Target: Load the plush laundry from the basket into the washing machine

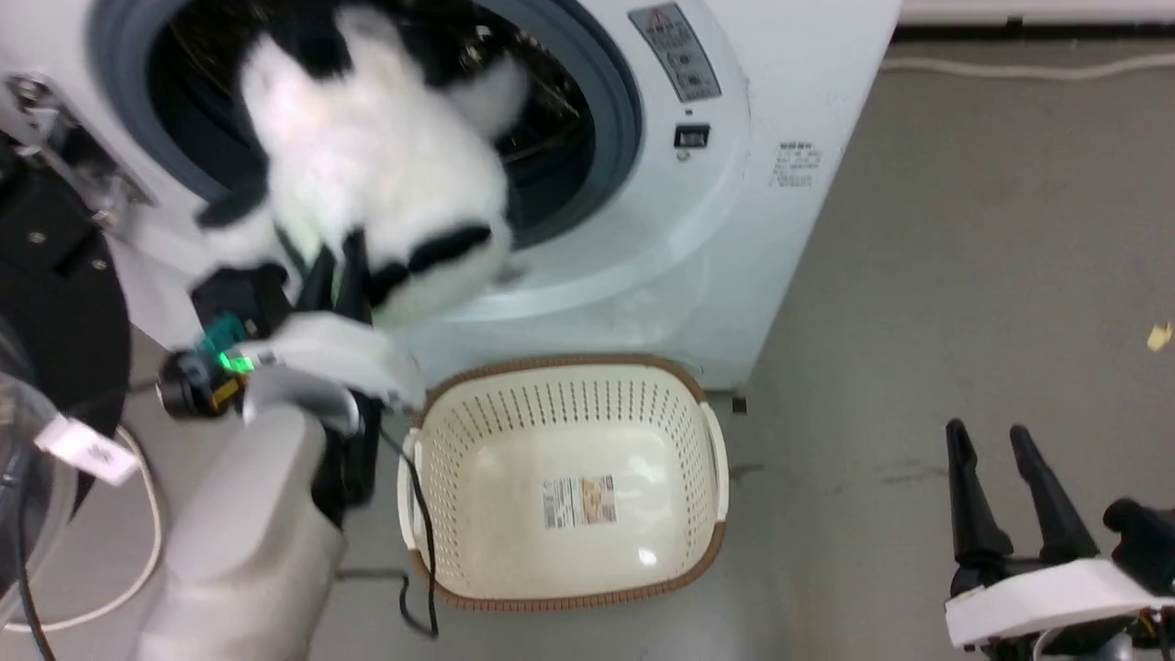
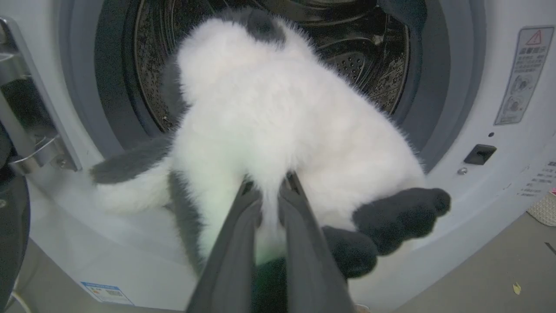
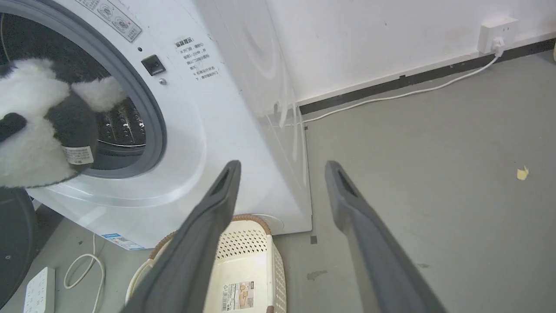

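Basket (image 1: 514,431) label (image 1: 578,500): print apparently illegible.

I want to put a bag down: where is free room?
Free: the floor right of the washing machine, between the basket and the right gripper. Crowded: the drum opening, where the left gripper holds the plush laundry.

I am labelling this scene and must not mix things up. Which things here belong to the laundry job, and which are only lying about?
Belong to the job: plush laundry, held by the left gripper at the washing machine door opening; the basket.

Only lying about: power strip, white cable along the wall, yellow scrap on the floor.
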Available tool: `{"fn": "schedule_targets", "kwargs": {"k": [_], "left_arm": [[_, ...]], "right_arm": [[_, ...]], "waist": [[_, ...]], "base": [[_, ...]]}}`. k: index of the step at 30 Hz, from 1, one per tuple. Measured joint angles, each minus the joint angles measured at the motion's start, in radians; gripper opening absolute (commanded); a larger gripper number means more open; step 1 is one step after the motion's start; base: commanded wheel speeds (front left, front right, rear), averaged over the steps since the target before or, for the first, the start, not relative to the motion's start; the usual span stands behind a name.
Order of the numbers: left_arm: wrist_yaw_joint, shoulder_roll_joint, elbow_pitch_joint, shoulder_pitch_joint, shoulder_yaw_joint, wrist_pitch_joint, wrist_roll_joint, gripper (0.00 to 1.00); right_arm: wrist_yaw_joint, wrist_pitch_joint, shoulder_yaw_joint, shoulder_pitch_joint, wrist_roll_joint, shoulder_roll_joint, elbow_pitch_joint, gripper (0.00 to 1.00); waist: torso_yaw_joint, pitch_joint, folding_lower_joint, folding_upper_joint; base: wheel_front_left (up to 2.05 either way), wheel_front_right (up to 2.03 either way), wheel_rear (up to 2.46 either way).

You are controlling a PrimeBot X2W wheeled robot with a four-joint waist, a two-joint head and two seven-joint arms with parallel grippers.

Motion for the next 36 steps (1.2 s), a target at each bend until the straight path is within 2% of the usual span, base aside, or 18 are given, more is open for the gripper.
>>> {"fn": "schedule_targets", "kwargs": {"k": [11,25,36], "left_arm": [[-0.009,0.005,0.069,-0.259,0.094,0.0,0.029,0.0],[-0.024,0.092,0.116,-0.566,0.129,0.007,0.063,0.0],[-0.012,0.158,0.148,-0.714,0.142,0.053,0.082,0.0]], "right_arm": [[0.0,0.027,-0.012,-0.069,-0.019,0.0,-0.072,1.0],[0.0,0.035,-0.037,-0.103,-0.017,-0.003,-0.145,1.0],[0.0,0.042,-0.051,-0.104,-0.01,-0.016,-0.21,1.0]], "waist": [[-0.047,0.187,0.0001,0.0],[-0.116,0.41,0.0,0.0],[-0.157,0.53,0.0,0.0]], "base": [[0.0,0.0,0.0],[0.0,0.0,0.0],[0.0,0.0,0.0]]}}
